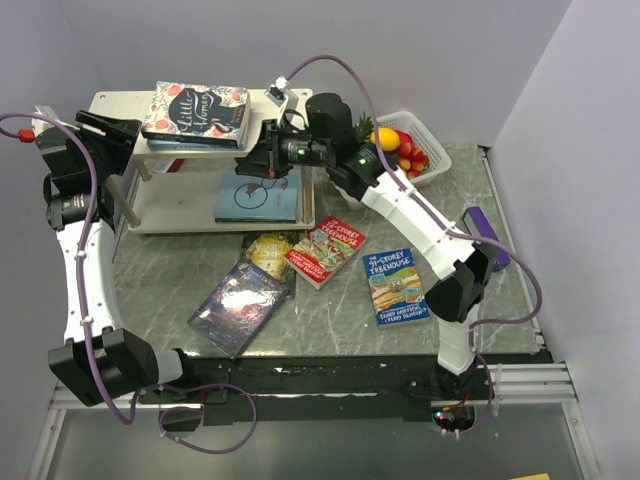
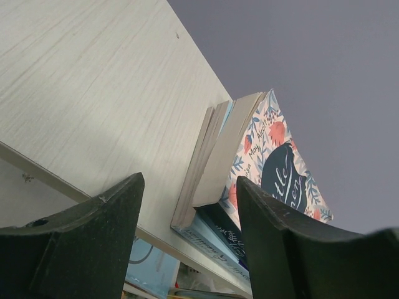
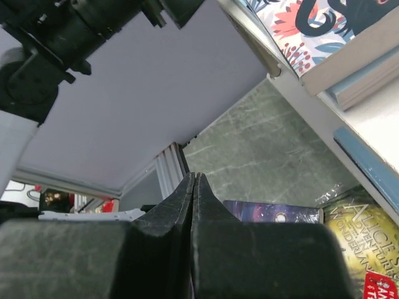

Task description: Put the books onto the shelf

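Grey marbled tabletop (image 1: 330, 320) between plain pale walls (image 1: 450, 50)

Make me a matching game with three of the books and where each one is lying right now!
Things:
1. floral "Little Women" paperback
2. pale blue paperback
3. dark purple galaxy paperback

Places:
A. flat on the grey marble table
B. top board of the whitish two-tier shelf
C. lower board of that shelf

Pairs: 1-B, 2-C, 3-A.
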Controlling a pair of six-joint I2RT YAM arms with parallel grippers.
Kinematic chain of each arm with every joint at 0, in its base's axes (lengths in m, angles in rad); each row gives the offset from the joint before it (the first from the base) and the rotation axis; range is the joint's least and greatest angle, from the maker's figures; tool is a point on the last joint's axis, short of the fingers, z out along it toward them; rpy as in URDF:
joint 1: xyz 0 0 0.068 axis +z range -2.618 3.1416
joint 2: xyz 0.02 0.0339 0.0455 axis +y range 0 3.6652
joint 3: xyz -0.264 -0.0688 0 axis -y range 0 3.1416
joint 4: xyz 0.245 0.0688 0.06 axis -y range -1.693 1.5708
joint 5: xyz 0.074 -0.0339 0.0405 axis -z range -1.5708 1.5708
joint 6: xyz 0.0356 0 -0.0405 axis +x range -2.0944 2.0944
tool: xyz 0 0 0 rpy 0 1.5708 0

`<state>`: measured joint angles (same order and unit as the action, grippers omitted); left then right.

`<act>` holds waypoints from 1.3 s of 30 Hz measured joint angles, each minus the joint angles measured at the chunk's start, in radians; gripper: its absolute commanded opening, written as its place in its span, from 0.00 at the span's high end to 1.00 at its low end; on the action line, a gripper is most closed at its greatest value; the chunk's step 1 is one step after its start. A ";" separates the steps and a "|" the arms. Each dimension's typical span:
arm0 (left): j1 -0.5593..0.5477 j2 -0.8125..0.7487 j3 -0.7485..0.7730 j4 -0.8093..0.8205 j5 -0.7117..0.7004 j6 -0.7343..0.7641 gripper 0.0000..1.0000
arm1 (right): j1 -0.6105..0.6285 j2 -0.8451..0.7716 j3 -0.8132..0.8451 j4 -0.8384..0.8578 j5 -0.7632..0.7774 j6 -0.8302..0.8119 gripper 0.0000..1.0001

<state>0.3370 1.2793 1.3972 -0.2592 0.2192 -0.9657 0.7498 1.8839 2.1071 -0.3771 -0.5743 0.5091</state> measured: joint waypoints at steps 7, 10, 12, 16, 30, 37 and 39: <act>0.000 0.000 -0.004 0.006 0.000 0.000 0.34 | -0.002 0.137 0.148 -0.078 0.004 -0.010 1.00; 0.000 -0.002 -0.008 0.008 0.000 0.000 0.34 | -0.002 0.181 0.186 -0.097 0.008 -0.007 1.00; 0.000 -0.004 -0.008 0.006 0.000 0.000 0.34 | -0.003 0.196 0.196 -0.106 0.010 -0.002 1.00; 0.000 -0.006 -0.008 0.006 0.000 0.001 0.34 | -0.005 0.200 0.198 -0.109 0.010 0.014 1.00; 0.000 -0.008 -0.019 0.018 0.005 -0.002 0.34 | -0.017 0.169 0.064 0.057 0.059 0.082 1.00; 0.000 -0.013 -0.025 0.023 0.007 -0.002 0.34 | -0.018 0.145 -0.051 0.192 0.077 0.122 1.00; 0.000 -0.013 -0.026 0.023 0.011 -0.002 0.34 | -0.018 0.114 -0.112 0.243 0.082 0.129 1.00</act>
<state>0.3370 1.2659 1.3716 -0.2363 0.2306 -0.9676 0.7322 1.9976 1.9953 -0.1345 -0.4919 0.6376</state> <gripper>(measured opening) 0.661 0.008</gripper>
